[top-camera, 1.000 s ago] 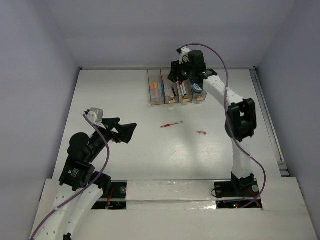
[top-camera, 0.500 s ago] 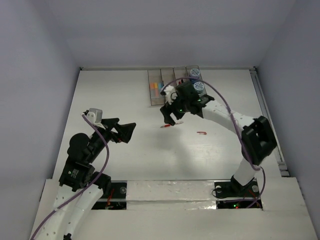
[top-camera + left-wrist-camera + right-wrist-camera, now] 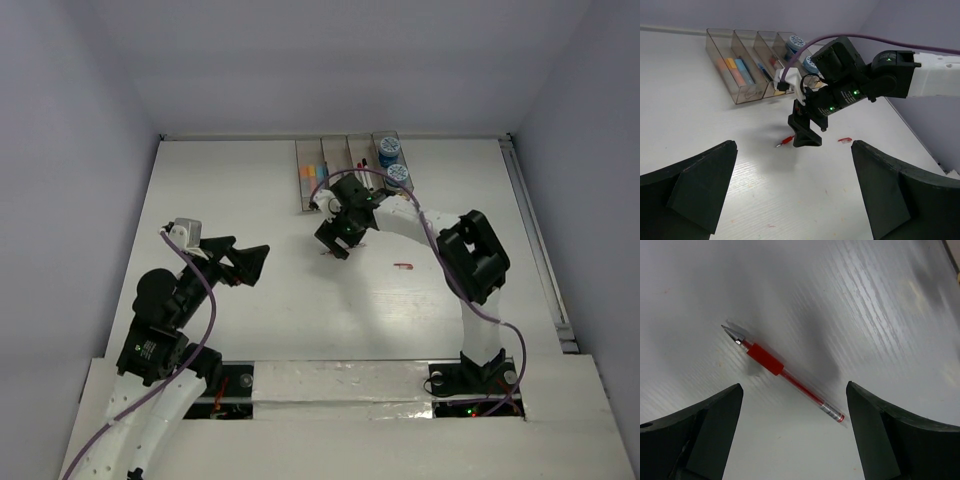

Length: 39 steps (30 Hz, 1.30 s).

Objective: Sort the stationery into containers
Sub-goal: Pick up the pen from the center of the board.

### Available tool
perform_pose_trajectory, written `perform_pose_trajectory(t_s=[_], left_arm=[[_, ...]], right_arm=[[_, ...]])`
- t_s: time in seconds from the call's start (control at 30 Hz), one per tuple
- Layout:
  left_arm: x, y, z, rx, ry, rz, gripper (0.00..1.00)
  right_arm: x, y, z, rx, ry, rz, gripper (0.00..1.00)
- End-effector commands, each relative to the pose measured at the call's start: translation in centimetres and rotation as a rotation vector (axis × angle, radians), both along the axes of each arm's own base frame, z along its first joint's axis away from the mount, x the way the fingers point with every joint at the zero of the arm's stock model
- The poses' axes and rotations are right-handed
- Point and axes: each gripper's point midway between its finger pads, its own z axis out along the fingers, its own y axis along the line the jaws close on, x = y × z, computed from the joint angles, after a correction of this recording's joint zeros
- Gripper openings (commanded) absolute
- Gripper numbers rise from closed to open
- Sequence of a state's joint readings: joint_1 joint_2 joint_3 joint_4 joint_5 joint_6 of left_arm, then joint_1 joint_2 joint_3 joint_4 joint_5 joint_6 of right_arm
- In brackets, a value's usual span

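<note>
A red pen [image 3: 782, 372] lies on the white table, its tip to the left. My right gripper [image 3: 793, 386] is open and hangs low over it, one finger on each side, not touching. In the top view the right gripper [image 3: 335, 245] hides most of the pen. A small red cap [image 3: 403, 266] lies to its right. The four joined bins [image 3: 300, 195] stand at the back; the left one holds orange, pink and blue sticks [image 3: 312, 172], the right one two blue-white rolls [image 3: 389, 150]. My left gripper [image 3: 250, 262] is open and empty.
The left wrist view shows the bins [image 3: 735, 85], the right gripper's fingers [image 3: 805, 135] over the pen and the red cap [image 3: 844, 140]. The table's back edge runs just behind the bins.
My right arm has swung from above the bins toward the near left and come down over the red pen. The left arm has not moved.
</note>
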<state>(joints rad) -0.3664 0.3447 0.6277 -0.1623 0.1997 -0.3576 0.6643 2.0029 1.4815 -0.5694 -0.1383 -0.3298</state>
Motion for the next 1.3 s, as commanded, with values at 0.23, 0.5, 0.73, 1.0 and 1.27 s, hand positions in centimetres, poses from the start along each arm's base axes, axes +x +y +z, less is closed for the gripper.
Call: perform_pose_trajectory(t_s=[0.23, 0.5, 0.73, 1.0, 1.27], left_arm=[[0.4, -0.1, 0.3, -0.009, -0.013, 0.003, 0.97], [0.5, -0.3, 0.2, -0.005, -0.008, -0.006, 0.95], [0.5, -0.6, 0.0, -0.002, -0.003, -0.023, 0.90], [0.1, -3.3, -1.4, 0.012, 0.044, -0.182, 0.79], [-0.1, -4.5, -2.1, 0.011, 0.069, -0.262, 0.55]], right_arm=[[0.4, 2.1, -1.1, 0.022, 0.044, 0.048, 0.56], [-0.4, 2.3, -3.3, 0.005, 0.092, 0.031, 0.31], [-0.1, 4.6, -3.1, 0.090, 0.100, 0.028, 0.00], [3.1, 7.9, 9.1, 0.505, -0.135, -0.218, 0.00], [-3.1, 10.9, 22.3, 1.077, -0.090, -0.307, 0.00]])
